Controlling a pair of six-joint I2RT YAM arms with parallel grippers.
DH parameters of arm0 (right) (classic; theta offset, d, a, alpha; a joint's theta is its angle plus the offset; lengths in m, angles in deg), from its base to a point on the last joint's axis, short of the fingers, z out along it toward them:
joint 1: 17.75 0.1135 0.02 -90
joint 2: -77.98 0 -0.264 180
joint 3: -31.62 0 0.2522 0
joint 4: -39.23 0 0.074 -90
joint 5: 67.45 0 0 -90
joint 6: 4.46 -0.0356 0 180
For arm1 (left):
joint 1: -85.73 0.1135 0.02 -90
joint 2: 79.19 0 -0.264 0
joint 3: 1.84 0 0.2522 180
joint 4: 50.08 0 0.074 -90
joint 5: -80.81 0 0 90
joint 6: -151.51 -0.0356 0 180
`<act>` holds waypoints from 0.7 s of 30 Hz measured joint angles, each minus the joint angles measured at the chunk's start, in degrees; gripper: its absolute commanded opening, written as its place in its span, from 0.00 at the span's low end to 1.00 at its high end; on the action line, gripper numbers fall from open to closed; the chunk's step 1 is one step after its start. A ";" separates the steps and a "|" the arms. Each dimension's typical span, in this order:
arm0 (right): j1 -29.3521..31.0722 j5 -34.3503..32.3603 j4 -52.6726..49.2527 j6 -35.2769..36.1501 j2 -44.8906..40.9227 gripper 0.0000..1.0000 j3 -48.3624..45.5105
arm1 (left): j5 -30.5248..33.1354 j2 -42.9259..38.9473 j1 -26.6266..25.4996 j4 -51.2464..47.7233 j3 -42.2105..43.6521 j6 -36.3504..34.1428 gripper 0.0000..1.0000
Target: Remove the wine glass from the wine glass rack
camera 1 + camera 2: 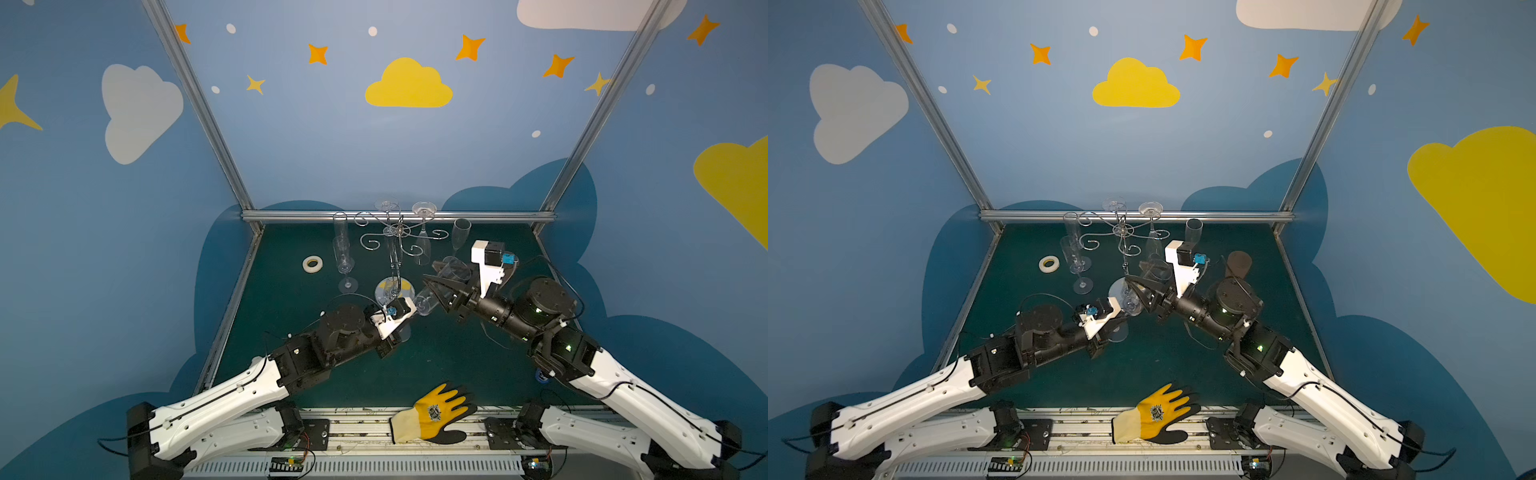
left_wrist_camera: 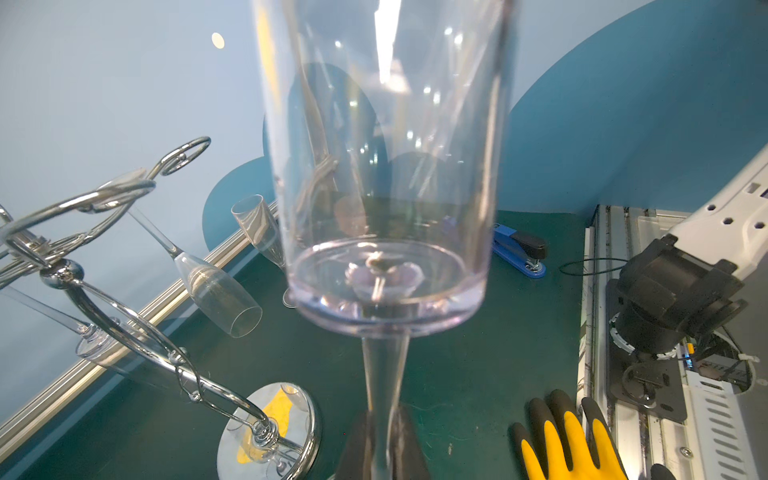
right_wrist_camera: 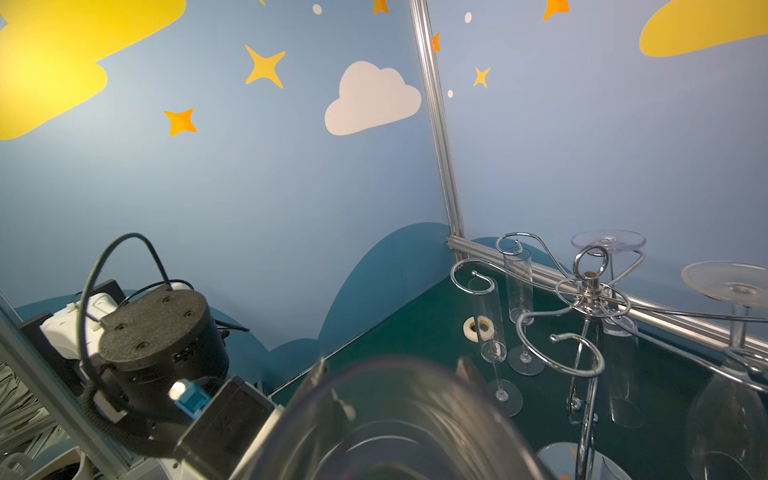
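Note:
A clear wine glass [image 1: 451, 274] hangs tilted in the air between my two grippers, just in front of the wine glass rack [image 1: 395, 253]. My left gripper [image 2: 384, 440] is shut on its thin stem [image 2: 384, 374], close to the foot. My right gripper [image 3: 392, 368] is shut on the wide bowl [image 3: 399, 415], one dark finger [image 1: 440, 286] on each side of it. The chrome rack [image 3: 590, 291] stands on its round mirrored base [image 2: 270, 432]. A glass [image 1: 422, 245] hangs upside down from one of its arms, and another foot [image 1: 386, 205] rests on a far arm.
Two tall flutes [image 1: 344, 262] stand left of the rack and one more [image 1: 460, 232] to its right. A tape roll [image 1: 312, 264] lies at the left, a brown cup [image 1: 1237, 264] at the right, a blue stapler [image 2: 519, 253] nearby. A yellow glove [image 1: 436, 415] lies on the front rail.

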 measured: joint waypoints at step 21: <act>-1.99 -14.64 -5.62 14.32 -9.92 0.28 -9.20 | 7.63 -11.52 0.31 4.90 6.88 6.16 0.64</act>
